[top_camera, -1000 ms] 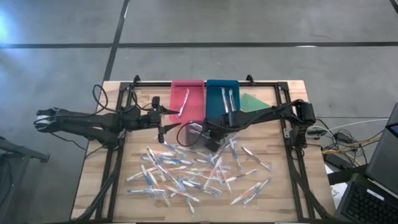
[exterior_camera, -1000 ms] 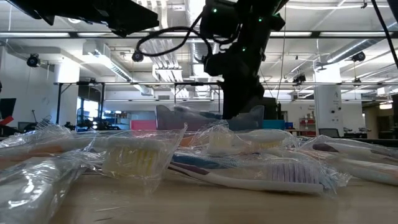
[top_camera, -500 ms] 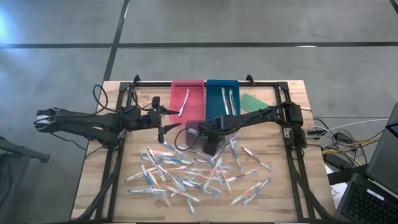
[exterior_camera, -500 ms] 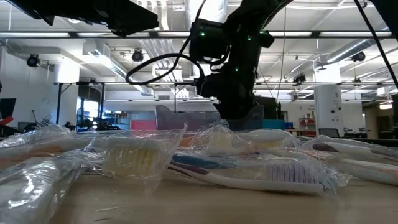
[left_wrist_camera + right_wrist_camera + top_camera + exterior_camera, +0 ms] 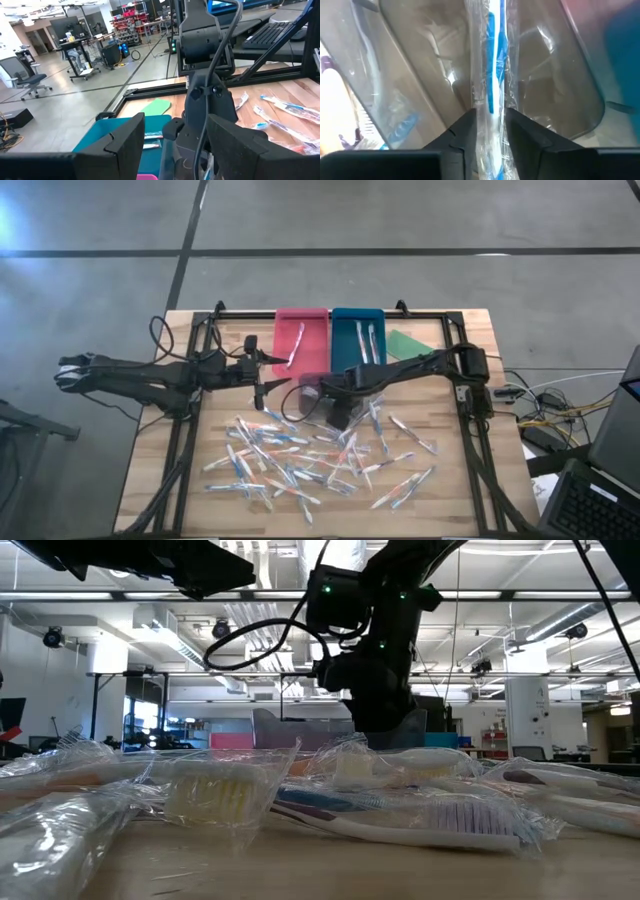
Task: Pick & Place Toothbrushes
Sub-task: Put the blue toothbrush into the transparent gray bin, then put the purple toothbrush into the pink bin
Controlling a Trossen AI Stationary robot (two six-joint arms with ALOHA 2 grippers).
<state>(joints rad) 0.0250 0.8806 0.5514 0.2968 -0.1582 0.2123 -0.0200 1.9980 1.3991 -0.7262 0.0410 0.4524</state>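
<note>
Between right tool [image 5: 488,131] pads (perhaps gripped): toothbrush [image 5: 490,75]

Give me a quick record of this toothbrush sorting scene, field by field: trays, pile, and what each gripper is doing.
pink tray: one toothbrush inside
blue tray: two toothbrushes inside
green piece: flat on the table beside the blue tray
toothbrush pile: wrapped toothbrushes scattered on the near half of the table
right gripper: low at the pile's far edge, a blue wrapped toothbrush between its fingers
left gripper: open, empty, hovering beside the pink tray
</note>
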